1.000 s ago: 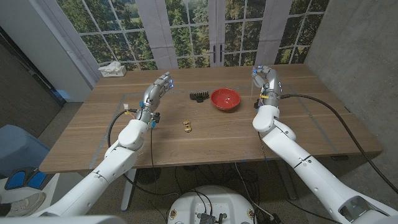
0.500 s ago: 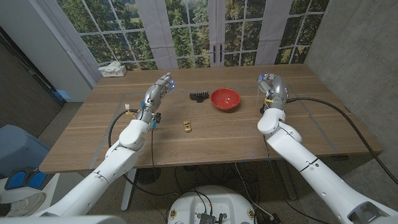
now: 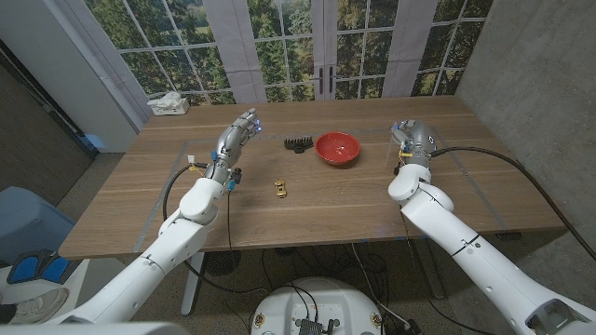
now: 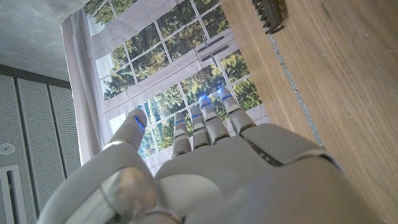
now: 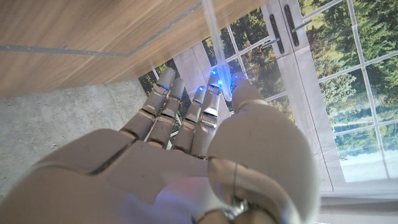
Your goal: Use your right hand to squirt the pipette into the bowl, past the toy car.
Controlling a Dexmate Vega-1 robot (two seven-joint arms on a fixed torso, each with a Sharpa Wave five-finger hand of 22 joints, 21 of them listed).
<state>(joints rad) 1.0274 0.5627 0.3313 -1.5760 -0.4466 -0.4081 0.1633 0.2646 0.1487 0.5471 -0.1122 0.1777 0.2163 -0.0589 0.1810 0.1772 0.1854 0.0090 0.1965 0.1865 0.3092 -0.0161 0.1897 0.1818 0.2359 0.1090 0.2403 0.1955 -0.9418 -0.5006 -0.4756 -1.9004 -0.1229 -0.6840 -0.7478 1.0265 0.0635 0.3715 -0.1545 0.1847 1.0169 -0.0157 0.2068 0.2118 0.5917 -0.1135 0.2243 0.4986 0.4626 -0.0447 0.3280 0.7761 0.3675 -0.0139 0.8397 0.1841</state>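
The right hand (image 3: 407, 136) has drifted rightward, fingers (image 5: 211, 106) pinching the pipette (image 5: 215, 37); left hand (image 3: 237, 133) open.

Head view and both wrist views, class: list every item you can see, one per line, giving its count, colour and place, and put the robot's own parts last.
Round red bowl: one, red, far middle of the table, right of the comb.
Small black toothed comb: one, black, just left of the bowl; seen too in the left wrist view.
Small yellow toy car: one, yellow, nearer the robot than the bowl and comb.
Clear thin plastic pipette: one, see-through, held at the right hand's fingertips.
White tissue box: one, white, far left corner.
Long wooden table: one, brown.
Left hand: one, grey-white, raised, holds nothing.
Right hand: one, grey-white, right of the bowl, pinching the pipette.
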